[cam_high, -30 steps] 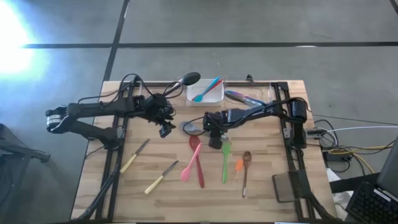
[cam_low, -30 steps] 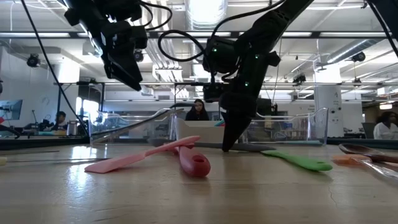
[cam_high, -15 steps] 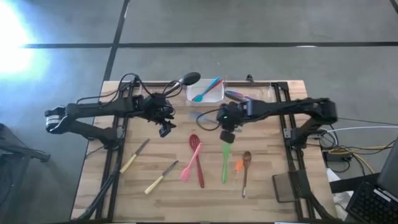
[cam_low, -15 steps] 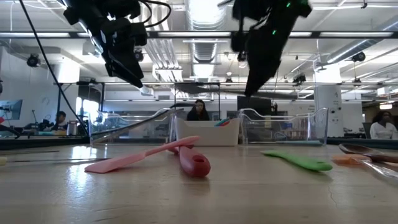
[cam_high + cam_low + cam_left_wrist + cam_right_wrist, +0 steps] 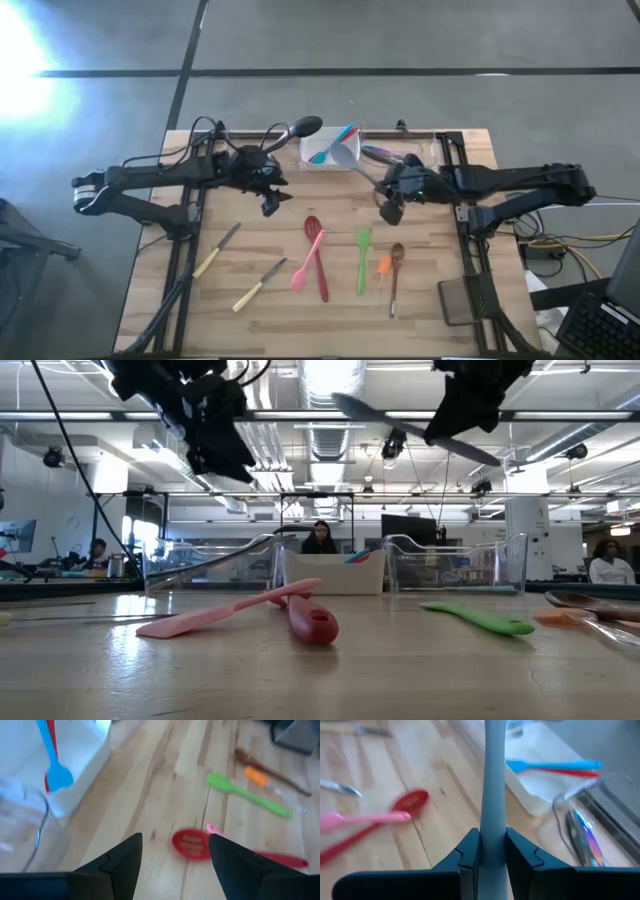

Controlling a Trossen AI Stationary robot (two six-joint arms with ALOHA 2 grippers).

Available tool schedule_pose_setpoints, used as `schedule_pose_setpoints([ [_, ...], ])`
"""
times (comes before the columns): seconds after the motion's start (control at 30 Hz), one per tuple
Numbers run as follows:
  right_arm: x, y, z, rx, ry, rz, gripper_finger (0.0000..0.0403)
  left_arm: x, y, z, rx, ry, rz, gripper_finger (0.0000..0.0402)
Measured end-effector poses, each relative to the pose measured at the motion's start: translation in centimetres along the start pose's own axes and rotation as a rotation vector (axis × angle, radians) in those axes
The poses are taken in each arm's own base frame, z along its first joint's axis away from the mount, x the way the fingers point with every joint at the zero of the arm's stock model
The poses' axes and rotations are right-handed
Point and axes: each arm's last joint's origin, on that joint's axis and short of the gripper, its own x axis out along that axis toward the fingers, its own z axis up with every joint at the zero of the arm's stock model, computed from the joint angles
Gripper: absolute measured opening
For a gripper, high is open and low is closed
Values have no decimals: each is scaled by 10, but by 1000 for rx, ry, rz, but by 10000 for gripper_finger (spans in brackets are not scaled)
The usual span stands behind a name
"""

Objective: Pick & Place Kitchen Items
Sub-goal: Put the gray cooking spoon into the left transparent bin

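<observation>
Right gripper [image 5: 388, 207]: you see it raised above the table, right of centre, clamped on the grey spatula [image 5: 347, 158].
Grey spatula: its handle sits between the fingers [image 5: 465, 865]; the blade reaches toward the white tray [image 5: 352, 157] at the far edge.
Left gripper [image 5: 268, 200]: it hangs just left of centre, fingers [image 5: 115, 865] apart, nothing between them.
Right clear tray [image 5: 405, 160]: it holds a shiny purple utensil.
On the table: red spoon [image 5: 316, 252], pink spatula [image 5: 305, 264], green spatula [image 5: 362, 258] lie near the middle.
</observation>
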Motion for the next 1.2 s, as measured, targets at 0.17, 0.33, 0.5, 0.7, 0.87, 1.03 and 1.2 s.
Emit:
schedule_pose_setpoints([
  [0.17,-4,4,-9,33,-132,63,51,-1,-3,15,22,-155,-24,234],
  [0.33,1,9,-14,53,-282,109,51,0,-6,26,47,-351,-58,234],
  [0.5,5,13,-13,74,-432,158,51,2,-7,26,52,-559,-104,234],
  [0.7,6,19,-8,77,-596,201,51,-2,-8,19,46,-803,-205,234],
  [0.87,9,22,-6,67,-646,213,51,-5,-8,16,37,-880,-232,234],
  [1.03,16,25,-6,59,-639,216,51,-4,-8,17,19,-879,-241,234],
  [1.2,22,29,-5,63,-657,239,51,2,-11,29,25,-876,-256,234],
])
